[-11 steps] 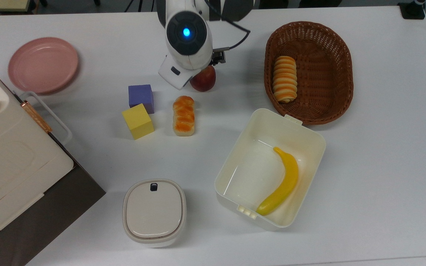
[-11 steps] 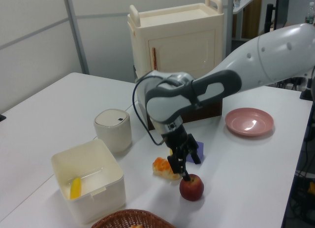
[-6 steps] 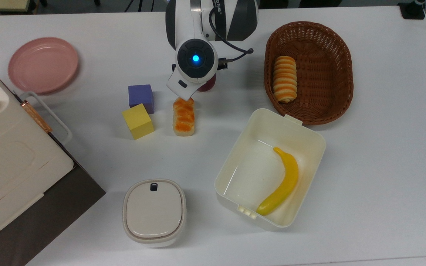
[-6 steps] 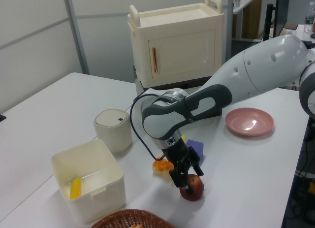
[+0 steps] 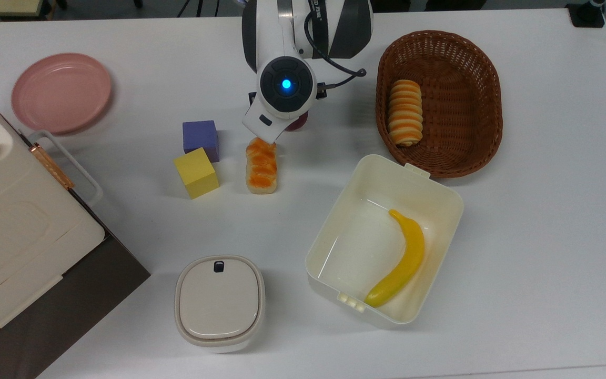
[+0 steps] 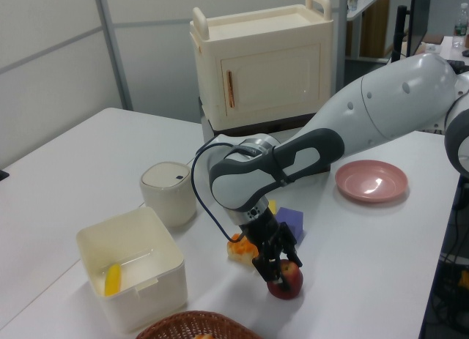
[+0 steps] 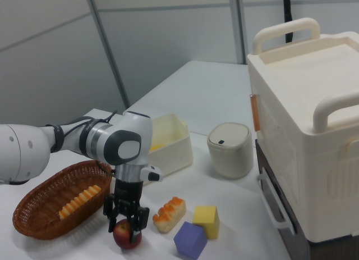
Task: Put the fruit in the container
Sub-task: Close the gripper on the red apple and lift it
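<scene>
White tabletop [image 5: 545,237] fills the scene, with grey wall panels behind it in the left view and the right view. Low over the table, the gripper [image 7: 127,225] points down at a slant with its black fingers [image 6: 273,266] spread apart, one on each side of the apple [image 6: 285,280]; they straddle its upper half. The apple sits on the table, dark red with a yellowish patch on top, and in the top view just a sliver of it [image 5: 299,124] peeks out from under the white wrist.

Taking the apple as the landmark: a glazed orange bread loaf [image 5: 262,165] lies just beside it, toward the top view's lower left. Past the loaf stand a purple cube [image 5: 201,139] and a yellow cube [image 5: 196,172], nearly touching each other. A pink plate [image 5: 61,92] lies well off to the top view's left of the apple. To the top view's right of the apple is a brown wicker basket [image 5: 471,58] holding a ridged bread roll [image 5: 404,111]. The cream-white container [image 5: 442,195] stands well apart from the apple, toward the top view's lower right, with a yellow banana [image 5: 403,263] lying inside. A lidded beige box [image 5: 220,302] stands farther down the top view, and a cream cabinet [image 7: 311,131] with handles sits at the table's edge.
</scene>
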Available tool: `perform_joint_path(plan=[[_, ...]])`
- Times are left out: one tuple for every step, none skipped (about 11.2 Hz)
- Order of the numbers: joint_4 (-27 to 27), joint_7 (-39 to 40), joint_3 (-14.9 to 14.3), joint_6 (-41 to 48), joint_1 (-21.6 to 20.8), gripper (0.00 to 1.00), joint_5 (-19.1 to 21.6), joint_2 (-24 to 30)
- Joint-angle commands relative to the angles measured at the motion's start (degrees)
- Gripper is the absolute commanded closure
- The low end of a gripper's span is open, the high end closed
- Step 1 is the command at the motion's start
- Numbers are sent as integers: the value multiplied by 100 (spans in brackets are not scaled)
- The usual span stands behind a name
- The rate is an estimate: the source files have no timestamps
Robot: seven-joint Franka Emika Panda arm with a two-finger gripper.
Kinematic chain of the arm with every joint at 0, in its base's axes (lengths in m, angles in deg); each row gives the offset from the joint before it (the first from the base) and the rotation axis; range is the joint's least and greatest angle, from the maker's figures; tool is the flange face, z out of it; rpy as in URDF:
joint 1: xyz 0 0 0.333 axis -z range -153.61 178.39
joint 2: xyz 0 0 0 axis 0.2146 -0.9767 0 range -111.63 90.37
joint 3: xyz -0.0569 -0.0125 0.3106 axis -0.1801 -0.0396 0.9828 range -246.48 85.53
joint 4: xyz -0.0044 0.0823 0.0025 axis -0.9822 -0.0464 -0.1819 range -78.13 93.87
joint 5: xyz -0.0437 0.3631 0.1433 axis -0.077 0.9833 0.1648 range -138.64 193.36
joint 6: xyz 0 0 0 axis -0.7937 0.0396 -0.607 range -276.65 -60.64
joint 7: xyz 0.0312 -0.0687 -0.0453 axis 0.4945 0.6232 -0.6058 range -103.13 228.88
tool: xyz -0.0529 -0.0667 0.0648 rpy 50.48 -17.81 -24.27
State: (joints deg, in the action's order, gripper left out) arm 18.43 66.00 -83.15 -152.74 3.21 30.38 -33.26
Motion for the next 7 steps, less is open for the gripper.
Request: perform_joint_path(plan=[[-237,-154,-49,178,-137,61,-188,435],[-630,-294,-49,380,-302,61,-205,435],[-948,-426,-49,391,-469,61,-345,418],[-1186,-479,-40,356,-506,61,-468,418],[-1388,-471,-49,356,-515,60,-478,418],[-1556,-471,-40,242,-567,57,-522,409],[-1644,-480,-49,-176,-646,57,-565,418]])
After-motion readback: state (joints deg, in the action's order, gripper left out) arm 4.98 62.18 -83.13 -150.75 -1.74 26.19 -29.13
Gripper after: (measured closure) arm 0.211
